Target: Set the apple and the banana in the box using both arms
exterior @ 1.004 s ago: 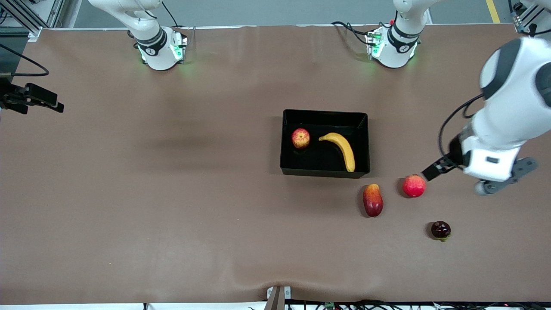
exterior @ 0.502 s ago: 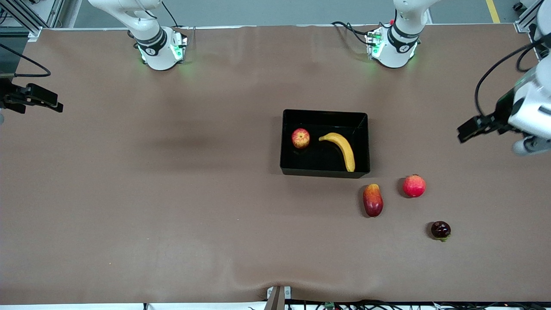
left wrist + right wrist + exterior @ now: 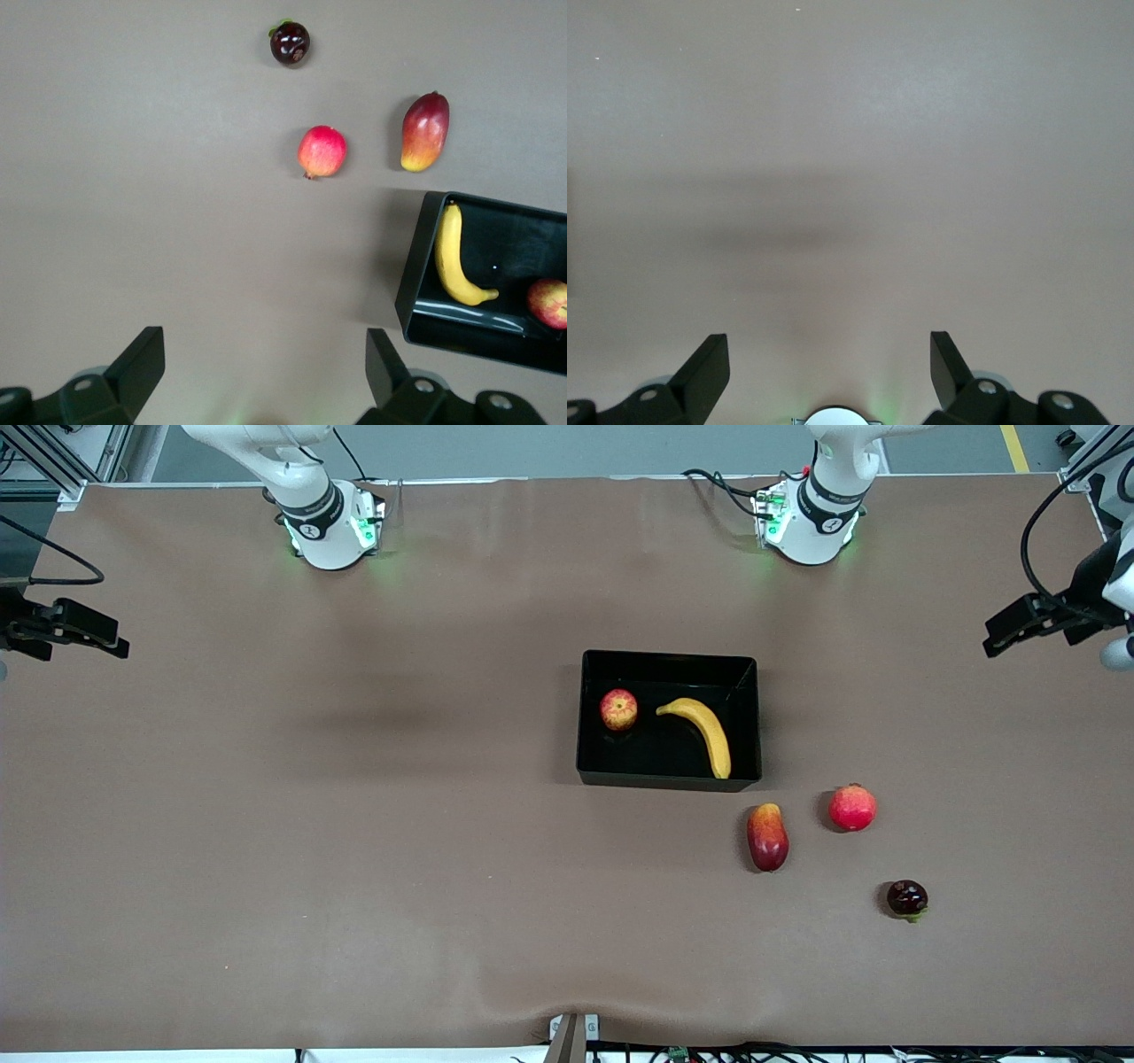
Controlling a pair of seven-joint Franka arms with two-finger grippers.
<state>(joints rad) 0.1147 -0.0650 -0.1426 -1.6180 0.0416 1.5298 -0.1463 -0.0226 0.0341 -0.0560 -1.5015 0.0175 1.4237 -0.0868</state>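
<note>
Only bare table — right wrist view.

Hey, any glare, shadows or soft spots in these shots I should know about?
Front view: green glow at both arm bases; the glossy box floor mirrors the apple and banana. Left wrist view: sharp fruit, pale sheen on the box wall. Right wrist view: only a broad, soft shadow band across bare table.

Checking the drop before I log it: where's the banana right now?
In the front view the banana lies inside the black box, beside the apple, on the side toward the left arm's end of the table. Neither gripper touches it.
</note>
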